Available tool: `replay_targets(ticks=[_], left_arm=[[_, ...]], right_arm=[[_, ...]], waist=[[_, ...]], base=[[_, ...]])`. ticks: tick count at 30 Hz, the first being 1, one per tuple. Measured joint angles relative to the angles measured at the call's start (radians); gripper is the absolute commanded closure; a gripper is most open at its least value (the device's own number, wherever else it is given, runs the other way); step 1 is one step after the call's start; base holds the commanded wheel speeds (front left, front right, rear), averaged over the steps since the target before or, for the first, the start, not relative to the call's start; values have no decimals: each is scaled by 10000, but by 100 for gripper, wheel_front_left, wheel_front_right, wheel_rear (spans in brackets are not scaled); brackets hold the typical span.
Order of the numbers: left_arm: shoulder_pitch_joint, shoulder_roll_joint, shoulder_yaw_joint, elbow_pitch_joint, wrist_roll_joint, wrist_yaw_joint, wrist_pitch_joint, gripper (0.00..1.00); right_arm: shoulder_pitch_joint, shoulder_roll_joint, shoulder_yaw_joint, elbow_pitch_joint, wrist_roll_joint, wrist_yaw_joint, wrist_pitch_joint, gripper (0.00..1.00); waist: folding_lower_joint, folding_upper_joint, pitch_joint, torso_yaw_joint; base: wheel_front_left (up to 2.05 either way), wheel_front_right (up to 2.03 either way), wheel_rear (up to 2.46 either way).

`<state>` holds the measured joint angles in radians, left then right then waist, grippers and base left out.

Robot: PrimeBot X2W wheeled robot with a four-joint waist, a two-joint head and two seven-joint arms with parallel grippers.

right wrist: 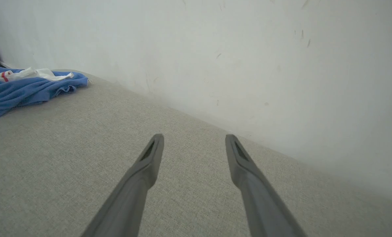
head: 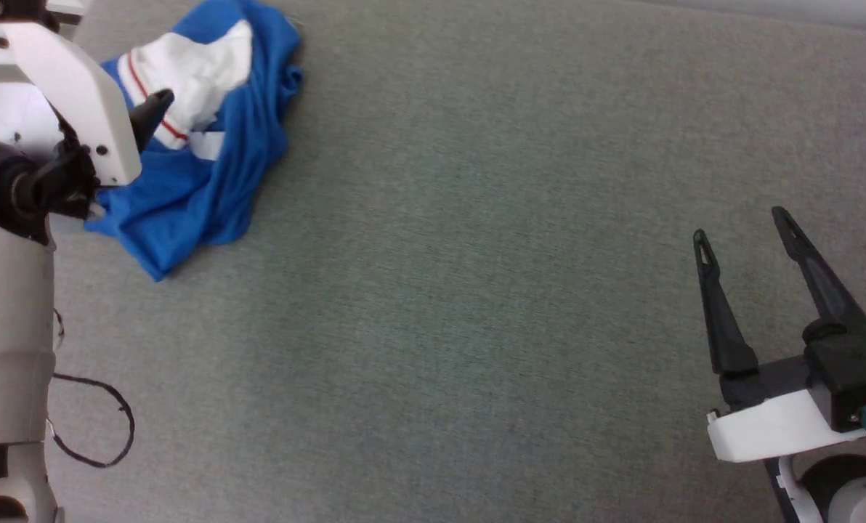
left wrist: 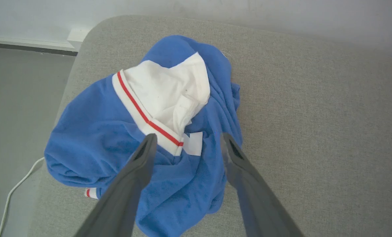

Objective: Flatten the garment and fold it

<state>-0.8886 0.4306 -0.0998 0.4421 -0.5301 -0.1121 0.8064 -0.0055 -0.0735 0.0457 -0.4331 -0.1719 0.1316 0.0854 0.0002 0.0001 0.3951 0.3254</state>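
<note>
Left pincer (left wrist: 188,136) spread wide over crumpled garment (left wrist: 94,138).

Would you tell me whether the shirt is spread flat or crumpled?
Crumpled: the shirt lies heaped, blue folds overlapping, a white sleeve bunched on top.

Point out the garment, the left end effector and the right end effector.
garment (left wrist: 94,141), left wrist view, on the crumpled blue body fabric.
left end effector (left wrist: 188,136), left wrist view, midway between its open fingertips.
right end effector (head: 740,224), head view, midway between its open fingertips.
</note>
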Motion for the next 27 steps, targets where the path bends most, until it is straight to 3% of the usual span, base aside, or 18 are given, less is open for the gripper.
replay_targets(ticks=[12,16,17,18,27], left_arm=[[480,-171,282,313,-640,802,1147,0],[527,-198,259,270,-706,880,1313,0],[554,-196,228,251,-727,874,1367,67],[609,-194,198,186,-755,802,1361,100],[640,71,221,63,-752,777,1151,100]], right_arm=[[0,-215,-88,-633,2,0,221,0],[-1,-222,-88,-686,2,0,284,0],[-1,-221,-86,-698,2,0,286,0],[-2,-221,-94,-709,2,0,286,0],[-148,-194,-167,-412,63,0,98,0]], waist=[[-1,0,906,-725],[-1,0,1091,-842],[-1,0,1119,-868],[-2,0,1149,-886],[-2,0,906,-961]], base=[[0,0,0],[0,0,0],[0,0,0],[0,0,0],[0,0,0]])
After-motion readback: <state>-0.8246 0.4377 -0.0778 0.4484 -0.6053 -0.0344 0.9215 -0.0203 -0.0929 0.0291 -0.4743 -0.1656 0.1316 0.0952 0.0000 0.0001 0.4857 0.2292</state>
